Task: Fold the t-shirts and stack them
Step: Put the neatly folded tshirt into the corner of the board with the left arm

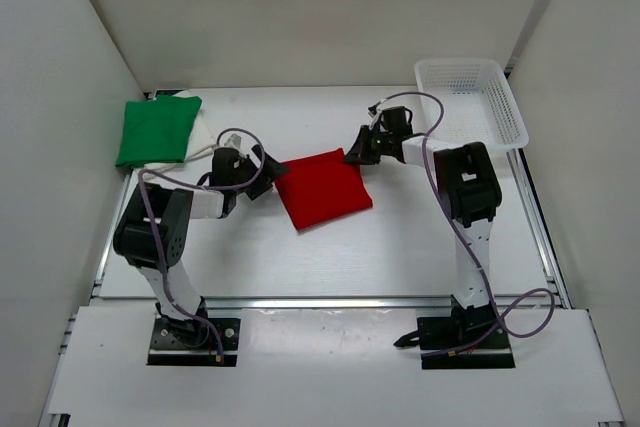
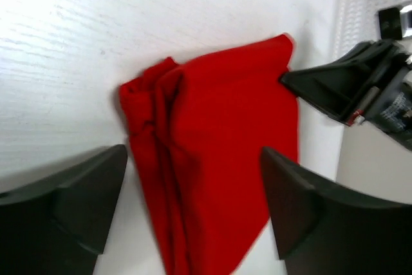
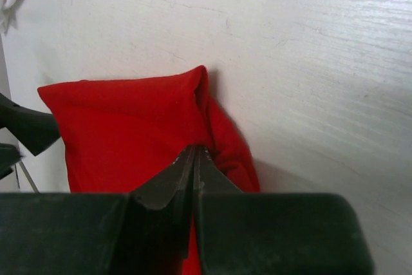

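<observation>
A red t-shirt (image 1: pixel 322 190) lies folded into a rough square in the middle of the table. My left gripper (image 1: pixel 270 174) stands open at its left corner, and the left wrist view shows the red cloth (image 2: pixel 219 146) lying flat between the spread fingers (image 2: pixel 193 159), untouched. My right gripper (image 1: pixel 352 156) is shut, its tips resting at the shirt's far right corner (image 3: pixel 195 151); no cloth shows pinched. At the back left a folded green t-shirt (image 1: pixel 155 130) lies on a white one (image 1: pixel 163 164), of which only edges show.
A white mesh basket (image 1: pixel 520 127) stands at the back right corner. White walls close in the left, right and back sides. The right arm's cable loops over the table near the basket.
</observation>
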{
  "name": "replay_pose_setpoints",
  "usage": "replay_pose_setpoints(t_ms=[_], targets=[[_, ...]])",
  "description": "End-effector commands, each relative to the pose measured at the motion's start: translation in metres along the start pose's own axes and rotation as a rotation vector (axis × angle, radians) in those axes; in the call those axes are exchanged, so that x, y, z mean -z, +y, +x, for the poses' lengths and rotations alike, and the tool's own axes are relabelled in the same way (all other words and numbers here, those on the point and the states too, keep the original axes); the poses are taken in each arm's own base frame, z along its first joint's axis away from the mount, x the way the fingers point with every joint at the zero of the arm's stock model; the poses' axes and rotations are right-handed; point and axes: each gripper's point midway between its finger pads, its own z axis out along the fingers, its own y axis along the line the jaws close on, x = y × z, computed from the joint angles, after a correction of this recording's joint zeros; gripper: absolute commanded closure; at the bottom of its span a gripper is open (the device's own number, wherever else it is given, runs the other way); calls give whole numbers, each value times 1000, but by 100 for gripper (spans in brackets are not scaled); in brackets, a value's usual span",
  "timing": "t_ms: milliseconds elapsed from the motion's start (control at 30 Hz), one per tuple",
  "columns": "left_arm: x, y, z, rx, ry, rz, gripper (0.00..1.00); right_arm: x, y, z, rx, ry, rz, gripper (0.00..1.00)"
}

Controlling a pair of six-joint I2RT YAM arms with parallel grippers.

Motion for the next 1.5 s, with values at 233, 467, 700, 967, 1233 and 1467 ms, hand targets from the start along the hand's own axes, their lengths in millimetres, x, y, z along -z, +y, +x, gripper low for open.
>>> replay_pose_setpoints(t_ms=[233, 467, 700, 967, 1233, 1467], targets=[[54, -18, -21, -150, -95, -27, 1, 68, 96, -33, 165, -137, -103, 48], [50, 27, 39, -196, 70, -176, 22, 117, 102, 26, 110, -233, -165, 36], [37, 22, 60, -178, 114, -111, 1, 146, 91, 85, 134, -235, -149, 33], [-13, 13, 101, -209, 226, -125, 53, 171, 83, 109, 135, -266, -163, 33], [-44, -87, 28, -203, 111, 33, 100, 180, 81, 117, 135, -285, -165, 33], [-13, -148, -130, -237, -84, 90, 100, 182, 70, 128, 111, -270, -155, 33]])
